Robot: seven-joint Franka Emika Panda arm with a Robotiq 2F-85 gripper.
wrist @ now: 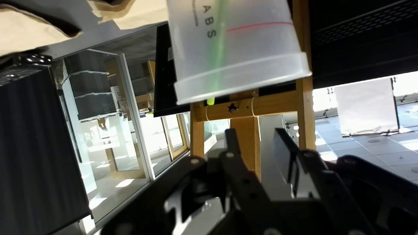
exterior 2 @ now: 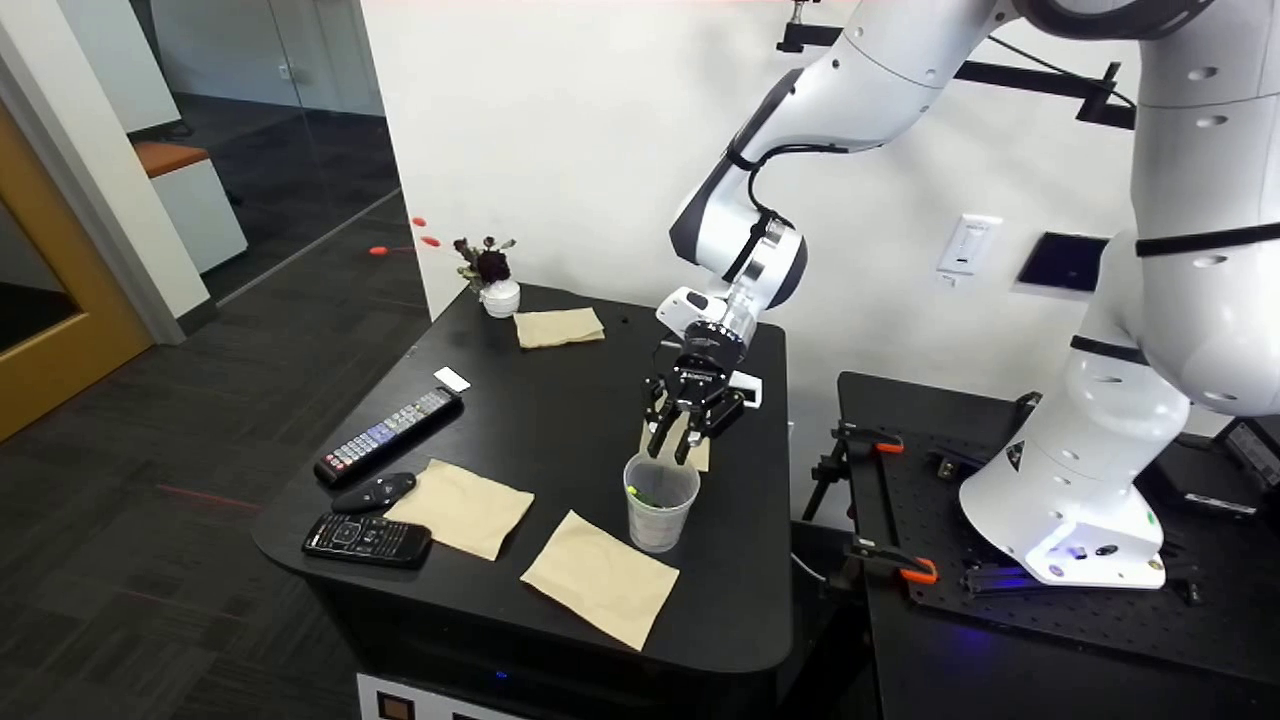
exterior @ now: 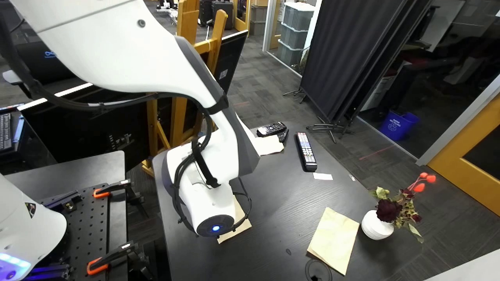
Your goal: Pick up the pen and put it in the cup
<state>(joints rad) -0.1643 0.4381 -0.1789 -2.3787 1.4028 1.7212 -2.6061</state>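
The white translucent cup [exterior 2: 658, 525] stands upright on the black table in an exterior view. It also shows large in the wrist view [wrist: 261, 45], where the picture stands upside down. The green pen [wrist: 219, 49] is inside the cup, seen through its wall, with its bright tip just past the rim. Its tip end also shows in an exterior view [exterior 2: 640, 494]. My gripper [exterior 2: 669, 450] is just above and behind the cup's rim, with nothing between its fingers. In the wrist view the gripper [wrist: 255, 132] is open, its fingers apart. The arm hides cup and pen in an exterior view.
Several tan paper sheets lie around the cup, one [exterior 2: 600, 580] in front of it. A long black remote [exterior 2: 390, 435], a shorter remote [exterior 2: 367, 540] and a black pointer [exterior 2: 375, 492] lie at one side. A white vase with flowers [exterior 2: 500, 298] stands near the far corner.
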